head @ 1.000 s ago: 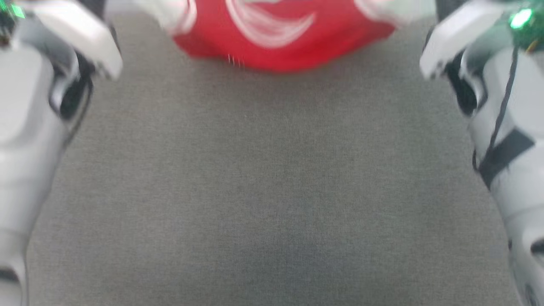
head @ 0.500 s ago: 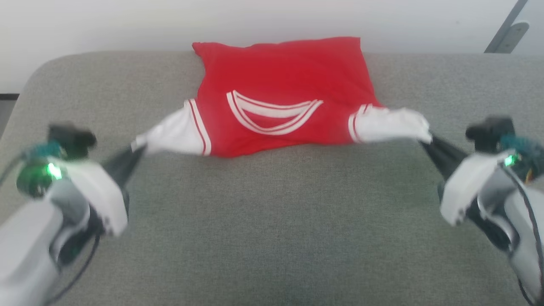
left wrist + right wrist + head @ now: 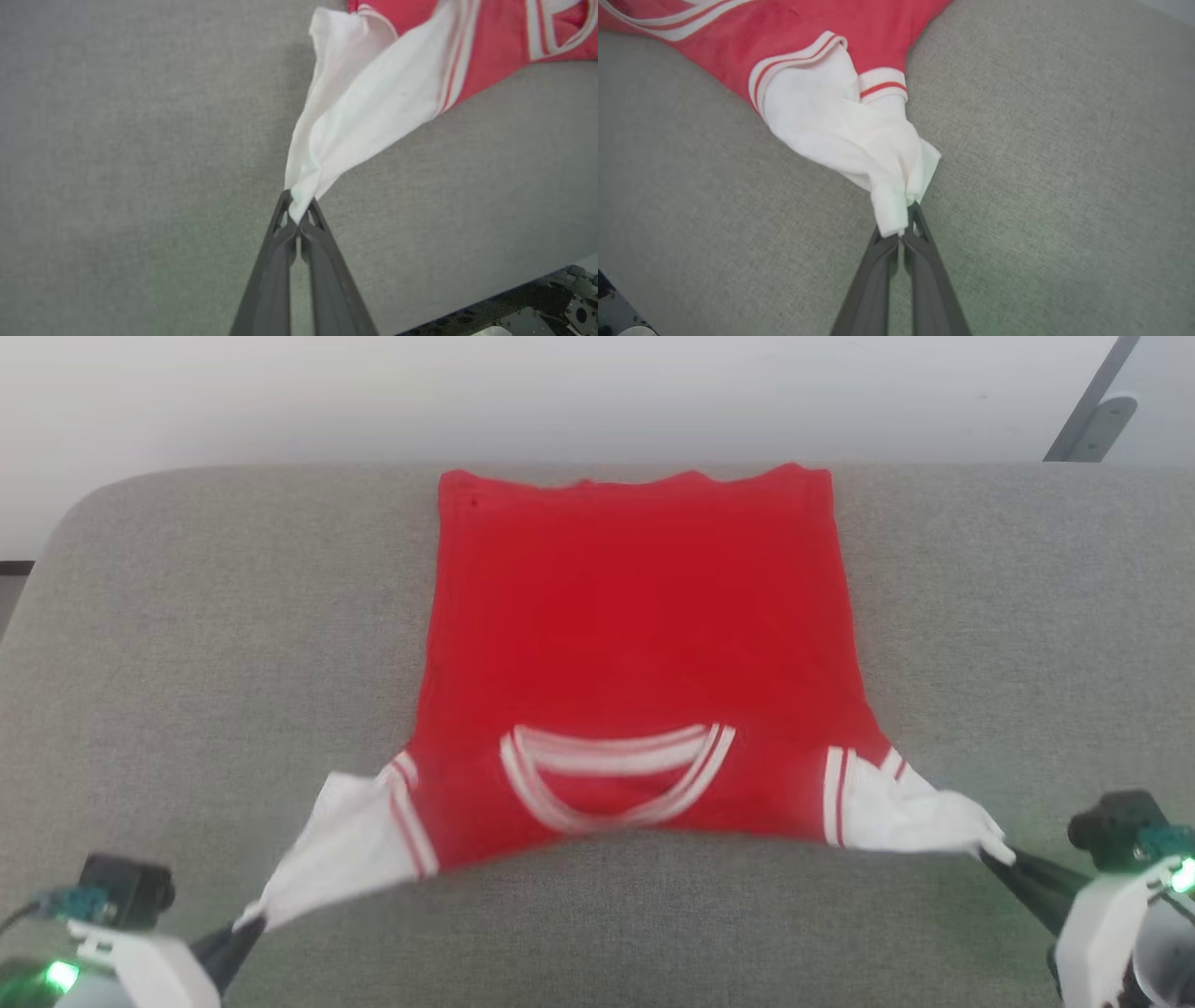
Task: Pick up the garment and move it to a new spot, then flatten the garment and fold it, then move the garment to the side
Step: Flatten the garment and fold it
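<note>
- Upholstery in grey woven fabric (image 3: 187, 644) covered the wide padded surface with rounded far corners in front of you, and it carried the whole garment.
- Behind that surface you had a plain pale wall (image 3: 560, 392) running across the top of the head view.
- Your red basketball jersey (image 3: 635, 616) lay spread in the middle of the grey surface. Its hem was at the far edge near the wall and its shoulders were nearest you. The body was mostly smooth, and the side facing up was plain red.
- The jersey's left white sleeve (image 3: 336, 859) was pulled outward and towards you into a narrowing point. In the left wrist view you could see its cloth twisted and standing off the fabric below, with a shadow beside it.
- The right white sleeve (image 3: 906, 812) was drawn out the same way to the other side, bunched and creased, and its red-striped trim ran along the seam with the red body.
- Your left gripper (image 3: 245, 926) was clamped on the tip of the left sleeve, and the left wrist view showed white cloth pinched between its dark fingers (image 3: 280, 261).
- Your right gripper (image 3: 994, 859) was likewise clenched on the end of the right sleeve, with the cloth wedged at its fingertips in the right wrist view.
- The white striped neckline trim (image 3: 616, 775) curved across the near part of the jersey, between the two sleeves.
- A slanted grey bar (image 3: 1088, 415) stood against the wall at the upper right, well apart from the jersey.
</note>
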Tool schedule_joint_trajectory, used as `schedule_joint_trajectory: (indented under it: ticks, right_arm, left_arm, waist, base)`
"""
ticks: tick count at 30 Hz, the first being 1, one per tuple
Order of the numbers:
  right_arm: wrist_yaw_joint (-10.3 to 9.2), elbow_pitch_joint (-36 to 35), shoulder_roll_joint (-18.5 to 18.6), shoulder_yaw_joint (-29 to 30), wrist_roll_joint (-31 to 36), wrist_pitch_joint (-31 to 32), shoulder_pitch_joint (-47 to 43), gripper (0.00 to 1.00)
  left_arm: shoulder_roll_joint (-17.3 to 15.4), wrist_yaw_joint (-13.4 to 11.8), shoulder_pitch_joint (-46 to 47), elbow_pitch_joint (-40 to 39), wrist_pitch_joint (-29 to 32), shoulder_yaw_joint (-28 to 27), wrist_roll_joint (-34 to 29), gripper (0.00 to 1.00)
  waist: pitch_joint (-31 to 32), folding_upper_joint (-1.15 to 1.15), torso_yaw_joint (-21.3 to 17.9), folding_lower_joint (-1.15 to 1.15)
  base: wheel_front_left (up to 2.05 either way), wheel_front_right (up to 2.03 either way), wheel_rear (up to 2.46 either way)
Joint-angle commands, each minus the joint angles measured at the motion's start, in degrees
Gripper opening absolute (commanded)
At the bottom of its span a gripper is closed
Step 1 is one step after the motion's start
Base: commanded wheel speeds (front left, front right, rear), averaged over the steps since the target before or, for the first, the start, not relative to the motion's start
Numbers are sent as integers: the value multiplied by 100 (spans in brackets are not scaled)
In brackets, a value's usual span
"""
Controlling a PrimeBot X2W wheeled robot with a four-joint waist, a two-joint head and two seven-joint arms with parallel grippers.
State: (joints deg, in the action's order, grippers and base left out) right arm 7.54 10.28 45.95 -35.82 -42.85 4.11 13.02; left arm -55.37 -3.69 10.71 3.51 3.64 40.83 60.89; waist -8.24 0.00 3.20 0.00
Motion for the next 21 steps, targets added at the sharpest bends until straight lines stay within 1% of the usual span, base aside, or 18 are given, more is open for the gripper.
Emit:
schedule_joint_trajectory:
  ticks: [1,4,6,7,13,15,16,17,18,19,21]
  right_arm:
    - [-10,-44,101,-33,68,78,-133,0]
    - [-10,-71,238,-44,96,199,-276,0]
    - [-10,-92,286,-54,144,251,-343,0]
    - [-10,-92,301,-83,149,290,-381,0]
    - [-10,-91,222,-169,27,541,-502,0]
    - [-10,-58,179,-133,-20,612,-501,0]
    - [-10,-17,153,-64,-35,638,-480,14]
    - [-10,28,114,13,-73,677,-468,40]
    - [-10,73,67,104,-119,746,-473,48]
    - [-10,86,35,175,-154,828,-478,100]
    - [-10,88,-16,262,-248,928,-489,100]
  left_arm:
    - [-107,-183,-237,-65,72,-6,126,0]
    - [-228,-459,-537,-201,177,28,231,0]
    - [-287,-547,-669,-293,198,69,232,0]
    - [-282,-636,-730,-286,212,66,281,0]
    - [-112,-780,-849,-380,128,78,379,0]
    - [-41,-785,-842,-422,101,73,408,0]
    - [-13,-771,-831,-445,72,70,411,0]
    - [22,-755,-822,-464,63,63,427,0]
    - [55,-745,-818,-480,41,57,441,0]
    - [78,-745,-814,-491,34,60,448,0]
    - [91,-759,-814,-498,33,61,455,0]
  waist:
    - [-15,0,2,0]
    - [-38,0,14,0]
    - [-49,0,28,0]
    - [-54,0,39,0]
    - [-66,0,77,0]
    - [-64,0,79,0]
    - [-64,0,78,0]
    - [-62,0,77,0]
    - [-59,0,77,0]
    - [-56,0,80,0]
    - [-51,0,81,0]
  base:
    - [0,0,0]
    - [0,0,0]
    - [0,0,0]
    - [0,0,0]
    - [0,0,0]
    - [0,0,0]
    - [0,0,0]
    - [0,0,0]
    - [0,0,0]
    - [0,0,0]
    - [0,0,0]
